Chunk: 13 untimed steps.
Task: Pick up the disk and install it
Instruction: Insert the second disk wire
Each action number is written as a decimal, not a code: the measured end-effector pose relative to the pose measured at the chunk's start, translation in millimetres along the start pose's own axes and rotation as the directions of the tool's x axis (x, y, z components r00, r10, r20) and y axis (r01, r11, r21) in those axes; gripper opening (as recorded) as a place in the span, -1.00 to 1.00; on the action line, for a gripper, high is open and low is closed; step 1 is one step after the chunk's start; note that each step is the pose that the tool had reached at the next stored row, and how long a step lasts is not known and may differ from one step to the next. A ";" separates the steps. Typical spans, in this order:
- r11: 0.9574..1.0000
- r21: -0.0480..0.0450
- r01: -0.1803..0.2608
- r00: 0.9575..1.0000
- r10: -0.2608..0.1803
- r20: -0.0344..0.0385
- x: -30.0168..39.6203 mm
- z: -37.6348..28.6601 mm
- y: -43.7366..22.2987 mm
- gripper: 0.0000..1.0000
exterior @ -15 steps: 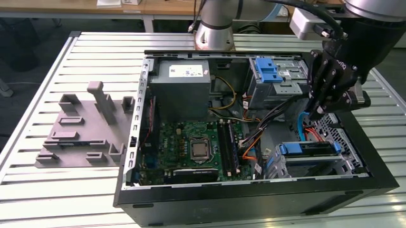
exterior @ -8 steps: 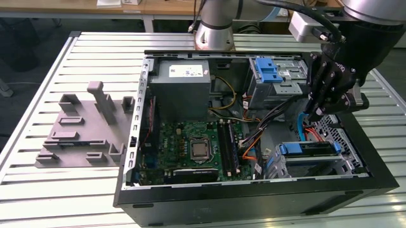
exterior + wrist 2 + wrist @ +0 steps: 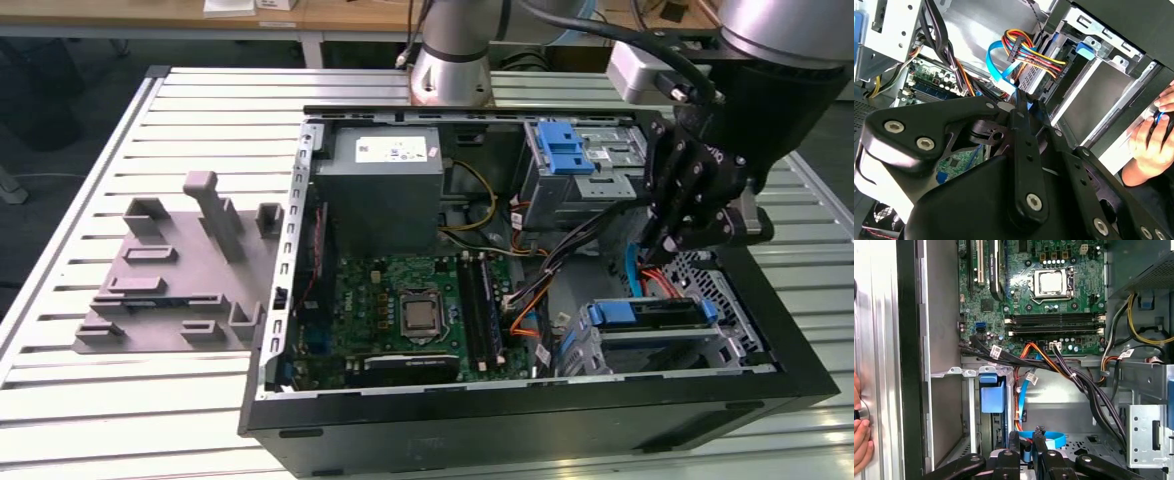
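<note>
My black gripper [image 3: 663,243] hangs inside the open computer case at the exterior view's right, just above the lower metal drive cage [image 3: 721,345]. Its fingers are drawn together, tips nearly touching in the second wrist view [image 3: 1026,102], with nothing gripped. A blue flat cable [image 3: 1054,439] lies behind the fingertips [image 3: 1014,436]. A blue plastic piece [image 3: 647,313] [image 3: 991,396] sits in the cage's slot. I cannot tell whether it is the disk's carrier. No silver face of the disk is visible.
The upper drive cage with a blue latch bracket [image 3: 561,150], the grey power supply [image 3: 387,165] and the motherboard [image 3: 400,310] lie inside the case. Cable bundles [image 3: 1074,377] run beside the gripper. A grey fixture plate [image 3: 174,270] lies on the table. A hand [image 3: 1151,140] rests outside the case wall.
</note>
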State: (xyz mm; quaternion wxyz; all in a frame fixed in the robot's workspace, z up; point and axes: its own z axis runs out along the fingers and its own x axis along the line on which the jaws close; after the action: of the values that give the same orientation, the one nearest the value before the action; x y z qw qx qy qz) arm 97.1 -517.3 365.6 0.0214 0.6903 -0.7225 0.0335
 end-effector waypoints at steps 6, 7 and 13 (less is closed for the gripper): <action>1.000 0.000 0.000 1.000 0.000 0.000 2.1 6.2 0.0 -0.51; 1.000 0.000 0.000 1.000 0.000 -0.001 2.0 7.5 0.0 -0.51; 1.000 0.000 0.000 1.000 0.000 -0.002 2.1 14.5 0.1 -0.51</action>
State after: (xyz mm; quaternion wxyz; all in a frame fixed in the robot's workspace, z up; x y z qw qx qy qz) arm 97.1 -520.5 351.3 0.0219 0.6903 -0.7224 0.0341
